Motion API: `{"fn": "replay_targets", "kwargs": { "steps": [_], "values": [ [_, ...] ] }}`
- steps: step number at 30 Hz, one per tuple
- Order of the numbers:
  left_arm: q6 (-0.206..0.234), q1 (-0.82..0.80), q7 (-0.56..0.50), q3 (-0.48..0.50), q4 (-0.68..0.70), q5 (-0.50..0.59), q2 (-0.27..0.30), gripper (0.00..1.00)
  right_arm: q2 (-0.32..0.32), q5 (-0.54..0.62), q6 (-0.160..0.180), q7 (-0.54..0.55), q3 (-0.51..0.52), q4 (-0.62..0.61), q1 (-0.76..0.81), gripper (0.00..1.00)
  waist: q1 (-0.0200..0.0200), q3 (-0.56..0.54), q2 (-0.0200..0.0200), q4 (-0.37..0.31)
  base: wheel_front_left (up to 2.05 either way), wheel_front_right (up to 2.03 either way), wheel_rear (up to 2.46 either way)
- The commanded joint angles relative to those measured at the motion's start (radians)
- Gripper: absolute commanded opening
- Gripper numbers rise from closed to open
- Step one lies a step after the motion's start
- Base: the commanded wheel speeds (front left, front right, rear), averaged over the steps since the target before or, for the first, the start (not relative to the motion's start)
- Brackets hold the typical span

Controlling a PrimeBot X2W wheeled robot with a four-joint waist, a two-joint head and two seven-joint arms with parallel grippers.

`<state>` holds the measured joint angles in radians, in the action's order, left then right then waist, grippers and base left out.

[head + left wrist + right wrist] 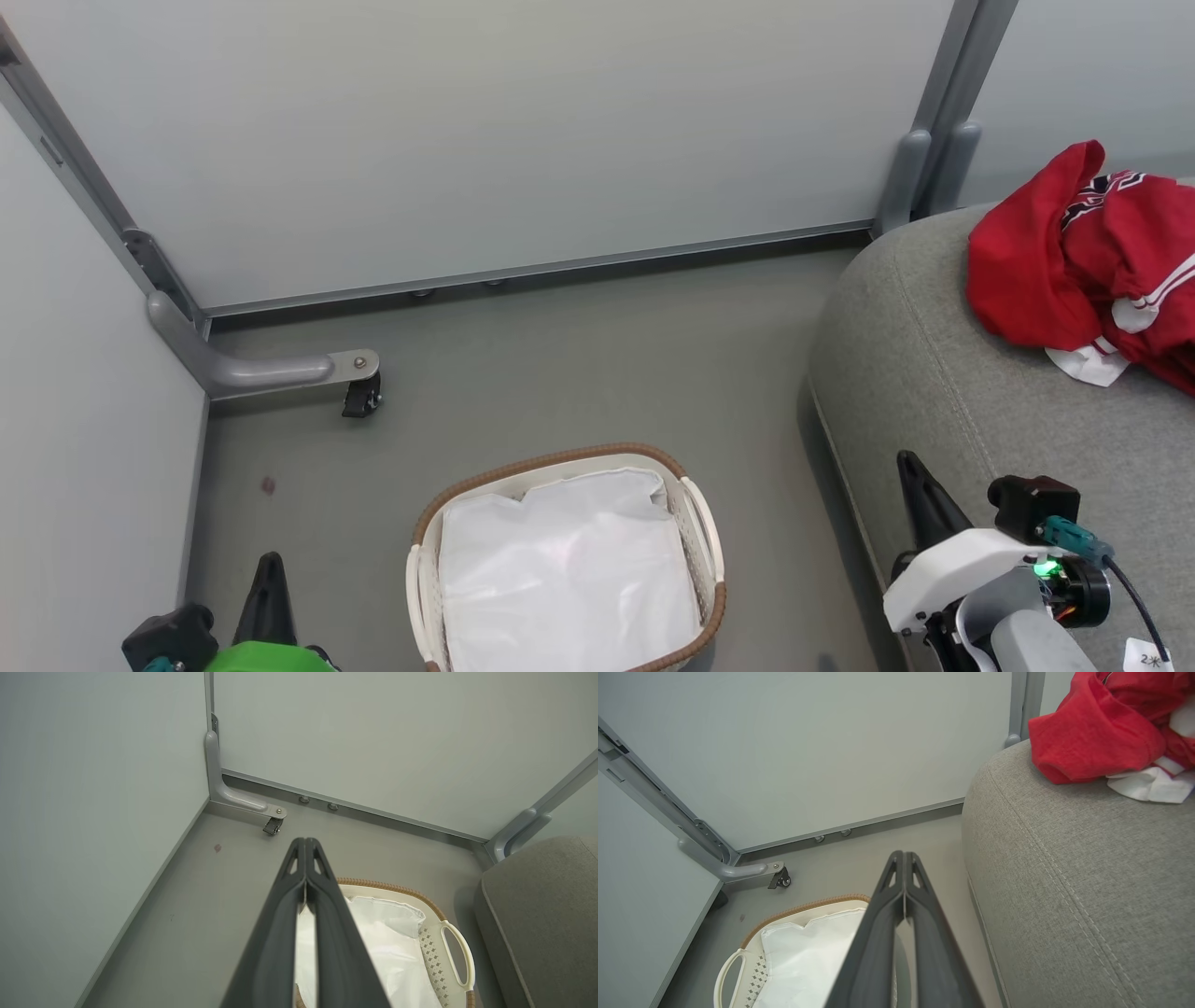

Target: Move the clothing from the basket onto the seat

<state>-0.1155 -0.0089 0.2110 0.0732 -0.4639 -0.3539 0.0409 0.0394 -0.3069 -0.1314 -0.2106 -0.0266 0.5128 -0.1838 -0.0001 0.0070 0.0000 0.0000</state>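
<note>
So the clothing [1074, 261] is out of the basket [560, 459] and lying in a crumpled heap on top of the seat [924, 401], toward the far right, with part of it cut off by the edge of the head view. It's bright red, you can see a dark emblem [1092, 201] on the upper folds, and a bit of white trim [1088, 364] pokes out underneath, lying right on the grey fabric. The basket sits on the grey floor [560, 355] just beside the seat's left side, not touching it as far as I can tell, and inside it is the white liner [569, 569], kind of rumpled. The left gripper [305, 841] has its two dark fingers pressed together at the tips with nothing between them; it sits low at the left, beside the basket and over the floor. The right gripper [903, 854] is the same deal, tips together and holding nothing, and in the head view it shows against the seat's near side, well apart from the clothing. A small green light [1046, 567] glows on that wrist. Pale panel walls [467, 140] box in the corner, there's a metal foot with a little black caster [361, 396] at the left, and a tiny reddish spot [268, 484] on the floor near it.
</note>
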Motion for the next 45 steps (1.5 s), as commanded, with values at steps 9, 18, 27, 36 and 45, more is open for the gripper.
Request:
{"fn": "replay_targets", "kwargs": {
  "steps": [9,18,27,36,45],
  "values": [
    [-0.004,-0.029,-0.041,0.006,0.05,-0.183,0.005,0.0,0.005,-0.19,0.0,0.041,0.019,-0.059,0.004,0.0,0.0001,0.0,0.0,0.0,0.0,0.0,0.0],
    [-0.006,-0.039,-0.076,0.01,0.073,-0.321,0.006,0.0,0.006,-0.333,0.0,0.077,0.034,-0.087,0.014,0.0,0.0001,-0.001,0.0,0.0,0.0,0.0,0.0],
    [-0.007,-0.049,-0.11,0.014,0.094,-0.448,0.007,0.0,0.007,-0.465,0.0,0.11,0.049,-0.113,0.022,0.0,0.0001,-0.001,0.0,0.0,0.0,0.0,0.0],
    [-0.009,-0.059,-0.144,0.018,0.114,-0.577,0.008,0.0,0.008,-0.598,0.001,0.145,0.064,-0.138,0.031,0.0,0.0001,-0.001,0.0,0.0,0.0,0.0,0.0],
    [-0.01,-0.067,-0.173,0.022,0.132,-0.682,0.008,0.0,0.009,-0.707,0.001,0.173,0.076,-0.159,0.039,0.0,0.0001,-0.002,0.0,0.0,0.0,0.0,0.0]
  ]
}}
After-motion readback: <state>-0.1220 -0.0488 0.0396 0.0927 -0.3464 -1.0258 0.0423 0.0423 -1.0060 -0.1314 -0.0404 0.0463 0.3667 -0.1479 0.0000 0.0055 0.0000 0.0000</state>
